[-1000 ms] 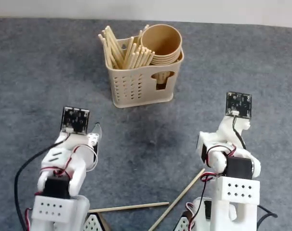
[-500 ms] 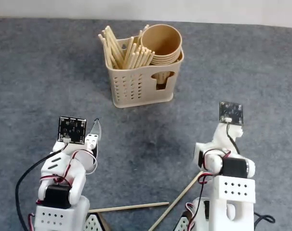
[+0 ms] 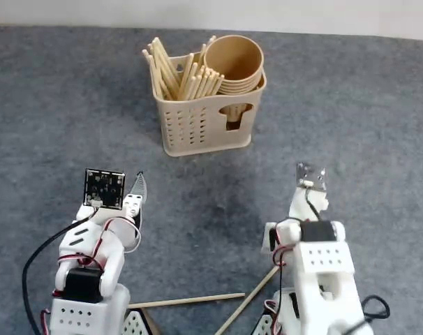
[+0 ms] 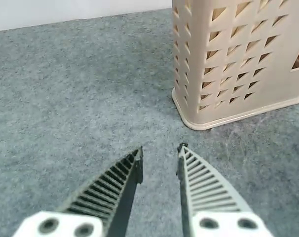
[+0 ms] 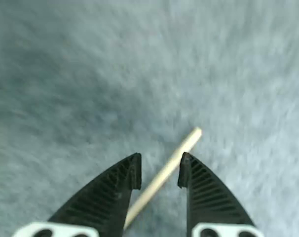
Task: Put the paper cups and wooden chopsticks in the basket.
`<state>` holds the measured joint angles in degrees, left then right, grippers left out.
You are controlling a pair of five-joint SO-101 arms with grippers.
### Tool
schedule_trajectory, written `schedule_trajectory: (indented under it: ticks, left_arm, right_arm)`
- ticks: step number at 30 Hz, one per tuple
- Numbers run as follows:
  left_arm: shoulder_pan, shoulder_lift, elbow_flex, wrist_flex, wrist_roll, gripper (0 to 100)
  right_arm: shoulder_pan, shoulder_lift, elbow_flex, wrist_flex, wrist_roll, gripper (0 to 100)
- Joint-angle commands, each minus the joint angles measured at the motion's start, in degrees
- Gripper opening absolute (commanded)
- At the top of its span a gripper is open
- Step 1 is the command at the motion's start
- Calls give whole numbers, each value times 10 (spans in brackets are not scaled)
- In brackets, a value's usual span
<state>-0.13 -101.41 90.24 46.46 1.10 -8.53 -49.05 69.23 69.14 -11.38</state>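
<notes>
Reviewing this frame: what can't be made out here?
High view: diagonal wooden chopstick, far end hidden under white right arm, near end cut by bottom edge.
Left wrist view: beige perforated basket cut by top edge, contents unseen.
Right wrist view: chopstick's nearer length hidden behind right gripper.

The table cover [image 3: 58,105] is a mottled mid-grey, flecked lighter and darker. A pale off-white strip of wall [image 3: 281,12] runs along the top edge of the high view. The basket [image 3: 204,122] at upper centre is cream-beige, and its wall is patterned with regular rows of small slots. The paper cups [image 3: 234,59] in it are kraft tan. The wooden chopsticks [image 3: 180,73] beside them are pale yellow, as are the two loose chopsticks [image 3: 187,301] at lower centre. The left arm [image 3: 93,241] and right arm [image 3: 323,262] are white with black motor blocks and red and black wires. The left gripper [image 4: 160,148] is ribbed grey, white at its base. The right gripper [image 5: 160,158] is ribbed black.
</notes>
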Motion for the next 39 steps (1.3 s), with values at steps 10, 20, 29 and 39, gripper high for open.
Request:
schedule_trajectory:
  ticks: [10, 20, 29, 39]
  left_arm:
    - [-7, -6, -4, -11, -6, 126]
    - [-7, -6, -4, -11, -6, 126]
    - [-7, -6, -3, -11, -6, 126]
    - [-6, -6, -3, -11, -6, 126]
  right_arm:
    - [47, 234, -131, -7, -52, 137]
    - [90, 313, -131, -133, -52, 135]
    - [91, 368, -131, -130, -81, 2]
    - [90, 367, -171, -99, -154, 5]
